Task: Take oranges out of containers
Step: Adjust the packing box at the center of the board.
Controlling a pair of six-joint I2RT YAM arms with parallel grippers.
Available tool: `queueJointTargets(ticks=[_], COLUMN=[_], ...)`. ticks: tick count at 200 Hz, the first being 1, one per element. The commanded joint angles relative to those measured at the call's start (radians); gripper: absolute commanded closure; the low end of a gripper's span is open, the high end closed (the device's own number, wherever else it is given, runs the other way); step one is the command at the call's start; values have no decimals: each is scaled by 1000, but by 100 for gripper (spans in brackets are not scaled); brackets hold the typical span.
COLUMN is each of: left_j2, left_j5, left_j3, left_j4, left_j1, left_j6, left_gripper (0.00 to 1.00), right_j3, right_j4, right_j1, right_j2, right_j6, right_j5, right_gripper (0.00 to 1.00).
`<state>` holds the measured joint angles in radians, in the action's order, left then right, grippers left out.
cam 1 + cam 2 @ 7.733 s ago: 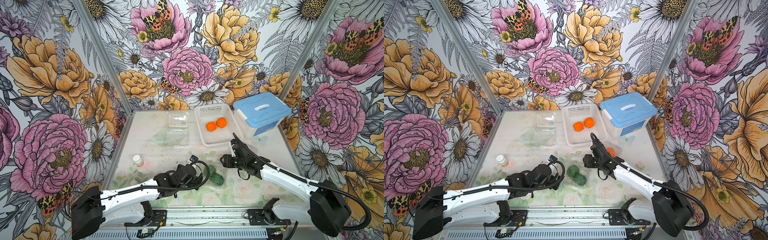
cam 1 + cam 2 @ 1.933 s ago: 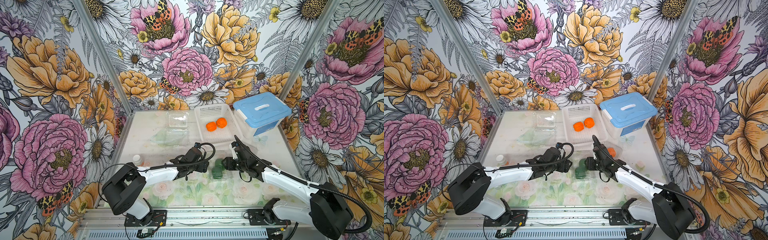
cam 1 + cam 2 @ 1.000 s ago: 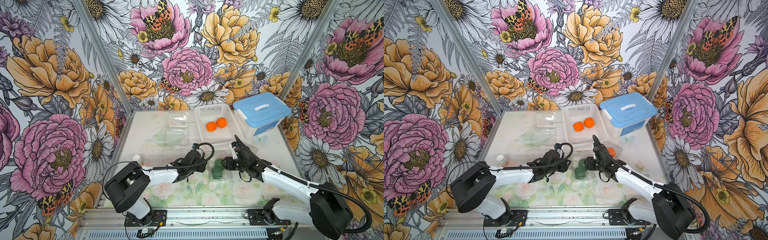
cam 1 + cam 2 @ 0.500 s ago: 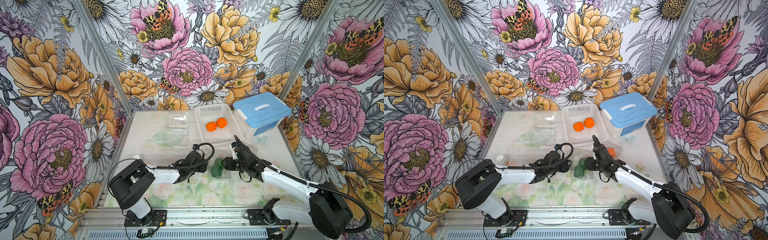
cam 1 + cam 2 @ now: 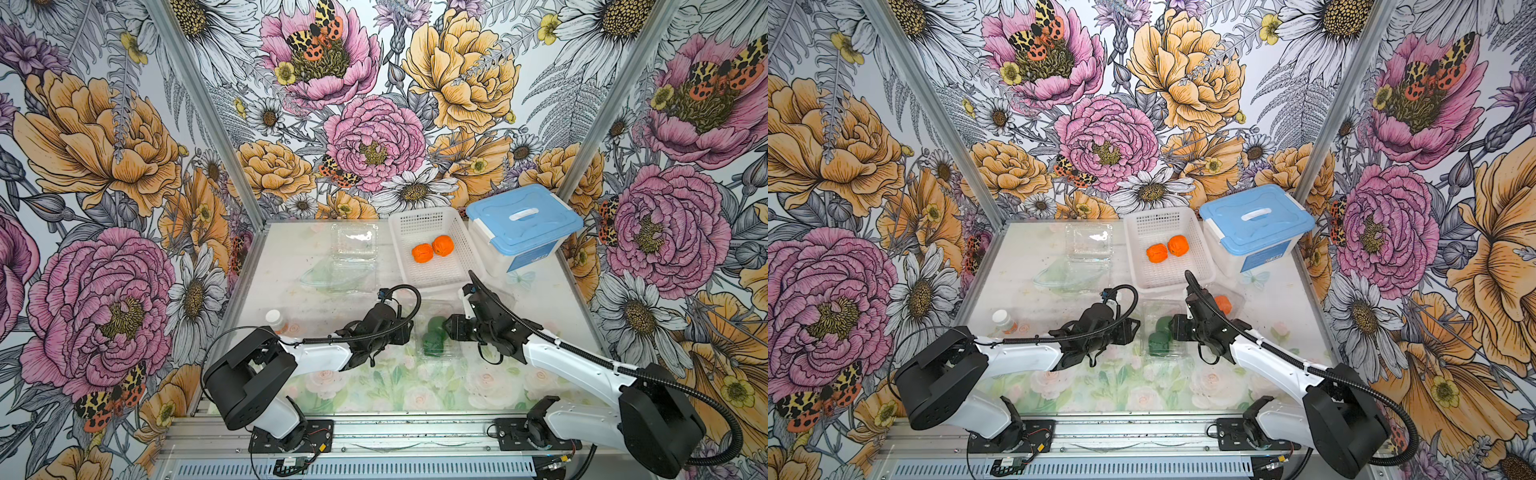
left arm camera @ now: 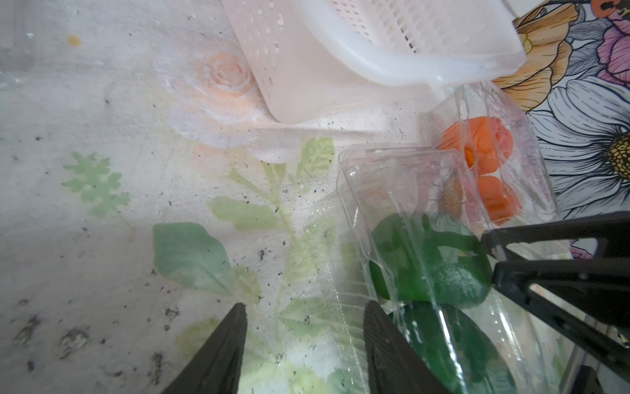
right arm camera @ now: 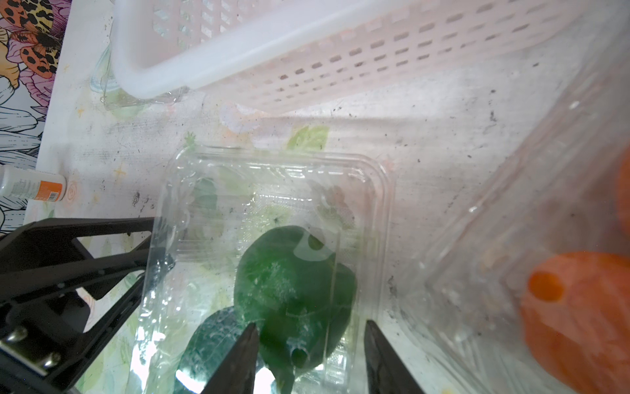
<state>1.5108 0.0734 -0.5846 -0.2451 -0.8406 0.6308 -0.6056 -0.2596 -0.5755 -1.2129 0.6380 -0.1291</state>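
Observation:
A clear container (image 5: 434, 311) holding two dark green oranges (image 5: 435, 325) lies mid-table between my grippers. In the left wrist view my left gripper (image 6: 305, 324) is open at the container's side, with only table and a thin plastic edge between its fingers. My right gripper (image 7: 310, 344) has its jaws apart astride the container's other end, with a green orange (image 7: 293, 290) between them. Whether they press it I cannot tell. A second container (image 5: 1235, 300) with bright oranges (image 6: 484, 143) sits behind my right wrist. Two oranges (image 5: 432, 249) lie in the white basket.
The white perforated basket (image 5: 419, 219) stands just beyond both containers, with the blue-lidded tub (image 5: 523, 220) to its right. An empty container (image 5: 355, 240) lies open at the back. A small white bottle (image 5: 274, 318) stands by the left edge.
Over several seconds the container of green oranges has moved away from the front edge. In the last second my left arm's shoulder swung outward; both grippers and the container barely shifted.

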Motion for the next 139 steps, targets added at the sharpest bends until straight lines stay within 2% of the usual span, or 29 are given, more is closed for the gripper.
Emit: queueJointTargets(ticks=[1, 64, 139], left_j2=[-16, -54, 43], left_j5=[-12, -44, -116], left_j3=[25, 71, 46], left_j4=[-50, -96, -173], left_j1=[14, 54, 59], left_j6=[17, 20, 32], left_gripper=[44, 44, 45], right_j3=[8, 3, -14], right_j4=[-1, -11, -9], right_j1=[-1, -1, -3], right_j2=[5, 2, -29], right_j6=[-1, -6, -21], right_j5=[0, 19, 17], right_gripper=[51, 51, 51])
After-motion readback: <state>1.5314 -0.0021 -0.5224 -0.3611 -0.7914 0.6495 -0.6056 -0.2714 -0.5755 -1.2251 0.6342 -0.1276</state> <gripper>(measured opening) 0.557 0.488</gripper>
